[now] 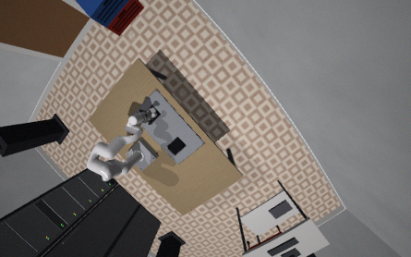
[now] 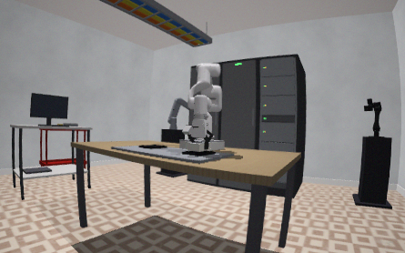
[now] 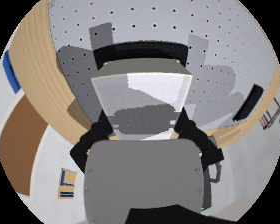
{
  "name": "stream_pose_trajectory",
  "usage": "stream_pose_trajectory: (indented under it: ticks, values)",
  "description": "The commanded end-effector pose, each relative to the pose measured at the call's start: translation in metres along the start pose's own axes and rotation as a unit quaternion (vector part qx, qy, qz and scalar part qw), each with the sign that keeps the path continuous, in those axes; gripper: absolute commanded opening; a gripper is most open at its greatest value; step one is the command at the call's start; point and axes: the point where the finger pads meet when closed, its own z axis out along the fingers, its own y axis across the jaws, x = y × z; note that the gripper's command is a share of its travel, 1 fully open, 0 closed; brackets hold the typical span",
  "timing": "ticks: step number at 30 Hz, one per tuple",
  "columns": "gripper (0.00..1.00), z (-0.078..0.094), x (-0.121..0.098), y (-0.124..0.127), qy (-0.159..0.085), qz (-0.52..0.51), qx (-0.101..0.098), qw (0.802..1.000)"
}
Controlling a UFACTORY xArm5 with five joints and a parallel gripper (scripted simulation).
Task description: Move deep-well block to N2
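The pale grey deep-well block (image 3: pixel 143 104) sits between my fingers in the wrist view, and my gripper (image 3: pixel 142 104) is shut on its sides. In the side view the gripper (image 2: pixel 197 140) holds the block (image 2: pixel 196 146) at the dark nest N2 (image 2: pixel 197 154); I cannot tell whether it rests on the nest or hangs just above it. From above, the gripper (image 1: pixel 150 114) is over N2 at the far end of the grey mat (image 1: pixel 173 127). The black nest N1 (image 1: pixel 176 146) lies empty at the mat's other end; it also shows in the side view (image 2: pixel 152 146).
The mat lies on a wooden table (image 1: pixel 162 139). The arm's base (image 1: pixel 142 154) stands on a grey plate at the table's edge. Dark server cabinets (image 2: pixel 261 105) stand behind the table. A trolley with a monitor (image 2: pixel 48 106) stands to one side.
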Motion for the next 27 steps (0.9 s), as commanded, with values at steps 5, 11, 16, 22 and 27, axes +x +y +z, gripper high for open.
stream_pose_trajectory:
  ticks: [5,11,16,22,27]
  values:
    - [0.00,-0.0001,0.0013,-0.0007,0.002,0.000,0.001,1.000]
    - [0.00,0.0009,0.0013,-0.0007,0.002,0.000,0.001,1.000]
    - [0.00,0.0014,0.0013,-0.0007,0.002,0.000,0.001,1.000]
    - [0.00,0.0024,0.0013,-0.0007,0.002,0.000,0.001,1.000]
    - [0.00,0.0033,0.0013,-0.0006,0.002,0.000,0.001,1.000]
